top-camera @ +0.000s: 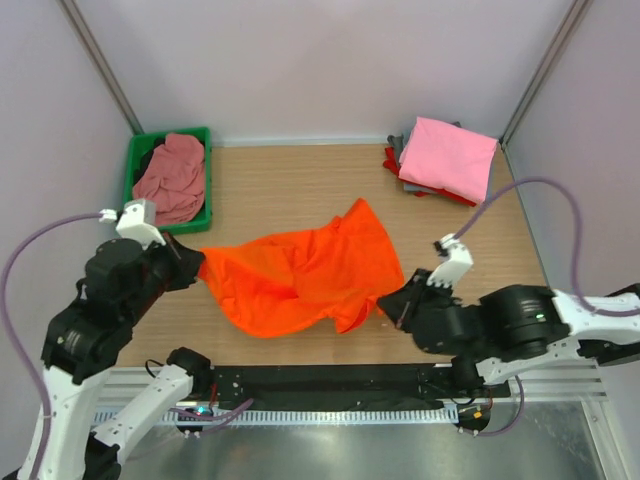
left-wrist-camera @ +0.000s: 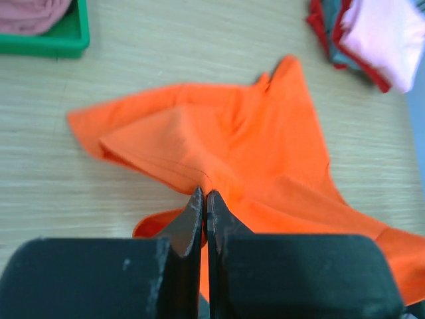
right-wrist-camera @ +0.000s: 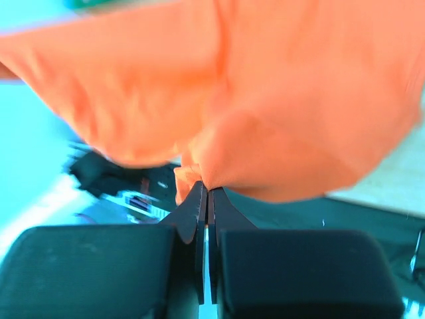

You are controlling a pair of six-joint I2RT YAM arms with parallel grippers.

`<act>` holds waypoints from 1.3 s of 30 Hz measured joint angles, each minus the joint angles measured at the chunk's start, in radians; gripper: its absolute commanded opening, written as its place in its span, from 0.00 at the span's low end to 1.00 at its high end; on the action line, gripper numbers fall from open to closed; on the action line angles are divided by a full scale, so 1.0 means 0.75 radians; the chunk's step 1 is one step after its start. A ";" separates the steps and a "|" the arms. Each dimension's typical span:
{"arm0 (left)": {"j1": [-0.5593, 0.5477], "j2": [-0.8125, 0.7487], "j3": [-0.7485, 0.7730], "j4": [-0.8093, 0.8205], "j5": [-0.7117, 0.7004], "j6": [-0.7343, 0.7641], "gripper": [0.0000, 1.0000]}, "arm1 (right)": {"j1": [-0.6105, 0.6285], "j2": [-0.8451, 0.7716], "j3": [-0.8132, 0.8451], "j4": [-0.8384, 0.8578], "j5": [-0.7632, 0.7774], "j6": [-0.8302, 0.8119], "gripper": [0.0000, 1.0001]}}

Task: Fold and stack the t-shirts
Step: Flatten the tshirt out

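Note:
A bright orange t-shirt (top-camera: 300, 275) lies crumpled across the middle of the table and hangs between both grippers. My left gripper (top-camera: 196, 262) is shut on its left edge; the left wrist view shows the jaws closed on orange cloth (left-wrist-camera: 226, 146). My right gripper (top-camera: 385, 300) is shut on its near right edge; the right wrist view shows orange cloth (right-wrist-camera: 265, 100) pinched and lifted. A stack of folded t-shirts, pink (top-camera: 448, 158) on top with red and grey below, sits at the back right. A dusty-pink t-shirt (top-camera: 172, 178) lies in the bin.
A green plastic bin (top-camera: 136, 160) stands at the back left. Side walls close in on both sides. A black rail with cables (top-camera: 320, 385) runs along the near table edge between the arm bases.

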 measured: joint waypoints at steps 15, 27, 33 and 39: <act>-0.002 -0.004 0.727 -0.135 0.069 0.209 0.00 | -0.019 -0.457 0.502 0.213 0.146 -1.067 0.01; -0.012 0.031 0.690 -0.150 -0.015 0.276 0.00 | -0.073 0.292 1.108 0.436 0.735 -1.796 0.01; -0.012 0.073 0.690 -0.131 -0.039 0.312 0.00 | -0.053 0.186 0.694 1.123 0.792 -2.589 0.01; -0.012 0.023 0.669 -0.064 -0.018 0.346 0.00 | -0.053 0.005 0.605 1.584 0.862 -2.967 0.01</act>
